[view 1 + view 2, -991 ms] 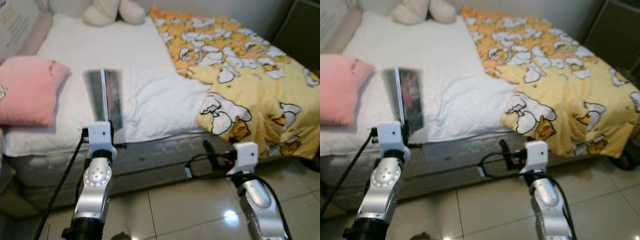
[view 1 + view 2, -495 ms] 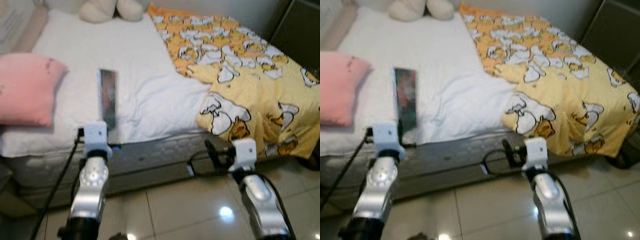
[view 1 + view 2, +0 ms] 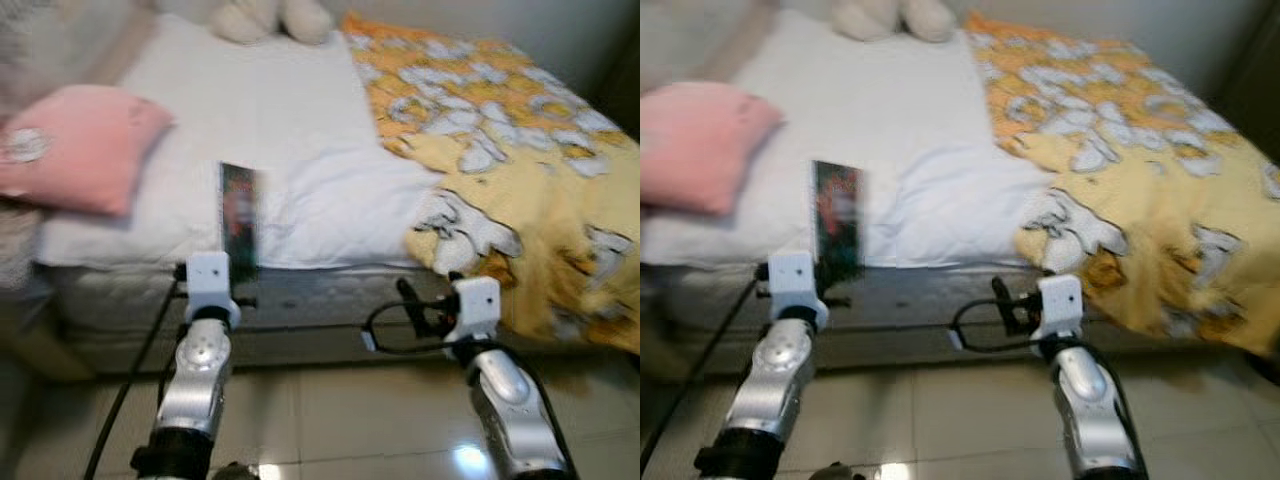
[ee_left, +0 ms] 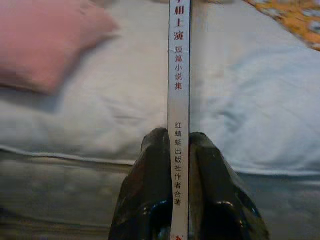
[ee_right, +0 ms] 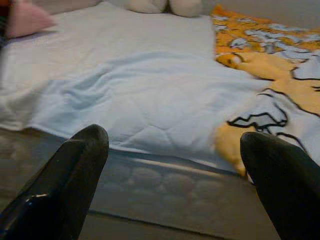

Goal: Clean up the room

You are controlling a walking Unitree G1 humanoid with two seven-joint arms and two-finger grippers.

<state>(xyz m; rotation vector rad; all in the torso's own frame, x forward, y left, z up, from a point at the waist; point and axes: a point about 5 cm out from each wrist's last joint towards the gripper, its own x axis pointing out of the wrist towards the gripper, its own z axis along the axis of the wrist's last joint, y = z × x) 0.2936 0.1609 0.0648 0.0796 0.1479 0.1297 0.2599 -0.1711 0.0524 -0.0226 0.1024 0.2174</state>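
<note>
White-spined book [image 4: 179, 100] stands upright, pinched at its lower end by the left end effector [image 4: 177, 165], held above the near edge of the bed [image 3: 300, 140]. Black fingers [image 4: 150, 170] press on both covers. Right end effector [image 5: 175, 175] hangs near the bed's side, fingers spread wide, holding nothing. Pink pillow [image 3: 85, 145] lies far left on the white sheet; yellow duck-print duvet [image 3: 520, 170] covers the right. Plush toy [image 3: 265, 18] sits at the far end.
</note>
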